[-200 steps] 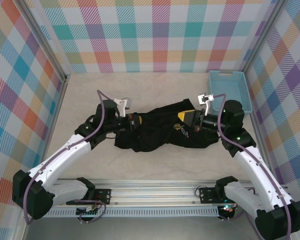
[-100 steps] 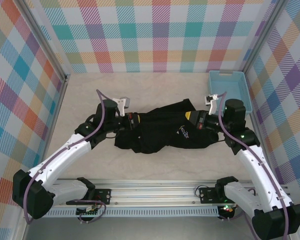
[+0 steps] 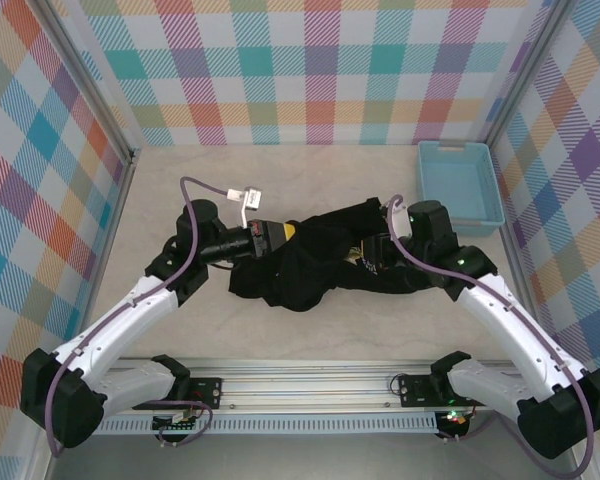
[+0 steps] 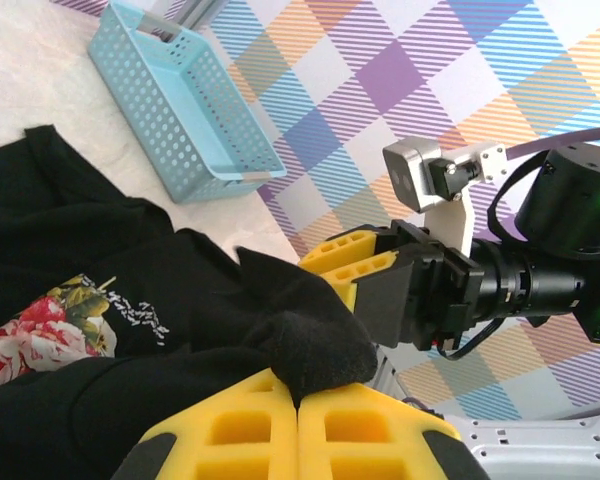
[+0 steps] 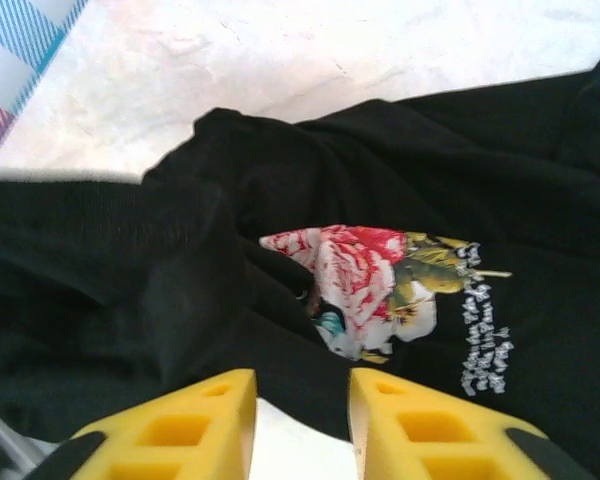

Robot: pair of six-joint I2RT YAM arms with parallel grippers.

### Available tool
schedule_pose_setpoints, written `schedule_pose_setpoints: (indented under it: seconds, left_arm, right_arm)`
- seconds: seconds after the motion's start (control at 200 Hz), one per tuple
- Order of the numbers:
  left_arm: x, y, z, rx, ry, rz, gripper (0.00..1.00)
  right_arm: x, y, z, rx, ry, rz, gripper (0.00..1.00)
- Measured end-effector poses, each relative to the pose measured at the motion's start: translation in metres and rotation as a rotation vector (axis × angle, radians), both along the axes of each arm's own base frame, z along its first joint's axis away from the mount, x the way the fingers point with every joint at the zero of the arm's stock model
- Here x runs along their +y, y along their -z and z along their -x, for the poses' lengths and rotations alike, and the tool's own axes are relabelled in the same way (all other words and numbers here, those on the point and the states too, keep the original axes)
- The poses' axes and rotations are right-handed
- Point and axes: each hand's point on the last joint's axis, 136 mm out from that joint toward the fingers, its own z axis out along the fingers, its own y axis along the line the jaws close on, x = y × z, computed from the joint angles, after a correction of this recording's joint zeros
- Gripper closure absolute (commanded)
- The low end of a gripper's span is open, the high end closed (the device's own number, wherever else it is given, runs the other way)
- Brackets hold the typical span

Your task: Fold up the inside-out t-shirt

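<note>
Now, with the left gripper [image 4: 298, 398] clamped on a fold of the shirt [image 3: 310, 280] bunched on the table [image 3: 310, 335] and the right gripper [image 5: 302, 388] parted above it, close the right on an edge and draw both apart evenly.

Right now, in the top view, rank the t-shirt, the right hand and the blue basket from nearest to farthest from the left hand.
1. t-shirt: pinched in the left hand, mid-table.
2. right hand: across the shirt, to the right.
3. blue basket: far right corner, beyond the right hand.
</note>
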Motion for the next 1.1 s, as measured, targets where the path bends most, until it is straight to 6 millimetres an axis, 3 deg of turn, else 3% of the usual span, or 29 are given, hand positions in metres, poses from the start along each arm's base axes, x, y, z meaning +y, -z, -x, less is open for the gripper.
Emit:
schedule_pose_setpoints:
  seconds: [0.085, 0.21, 0.35, 0.54, 0.6, 0.64, 0.84, 0.875, 0.94, 1.1]
  left_arm:
    - [0.0, 0.001, 0.001, -0.008, 0.01, -0.006, 1.0]
    - [-0.001, 0.005, 0.005, -0.022, 0.034, -0.033, 1.0]
    - [0.0, 0.014, 0.009, -0.039, 0.06, -0.085, 1.0]
    - [0.0, 0.016, 0.017, -0.084, 0.1, -0.133, 1.0]
    - [0.001, 0.015, 0.018, -0.097, 0.105, -0.142, 1.0]
    - [0.001, 0.014, 0.019, -0.108, 0.107, -0.148, 1.0]
    - [0.016, 0.016, 0.009, -0.13, -0.001, -0.21, 1.0]
    - [0.021, 0.018, 0.004, -0.129, -0.045, -0.229, 1.0]
    - [0.033, 0.021, -0.006, -0.118, -0.135, -0.272, 0.83]
    - [0.063, 0.032, -0.024, -0.036, -0.333, -0.384, 0.56]
  right_arm:
    - [0.01, -0.008, 0.007, -0.052, -0.075, 0.002, 0.39]
    - [0.041, -0.031, 0.024, -0.17, -0.269, -0.041, 0.22]
    - [0.066, -0.043, 0.021, -0.254, -0.41, -0.03, 0.17]
    - [0.096, -0.033, -0.002, -0.252, -0.539, -0.003, 0.16]
    - [0.107, -0.028, -0.004, -0.228, -0.588, -0.018, 0.2]
    - [0.113, -0.024, -0.004, -0.208, -0.622, -0.034, 0.28]
    - [0.131, -0.006, 0.011, -0.072, -0.734, -0.143, 1.0]
    - [0.133, -0.008, 0.015, -0.053, -0.734, -0.174, 1.0]
    - [0.135, -0.014, 0.019, -0.023, -0.713, -0.238, 1.0]
    - [0.139, -0.032, 0.012, 0.028, -0.569, -0.397, 1.0]
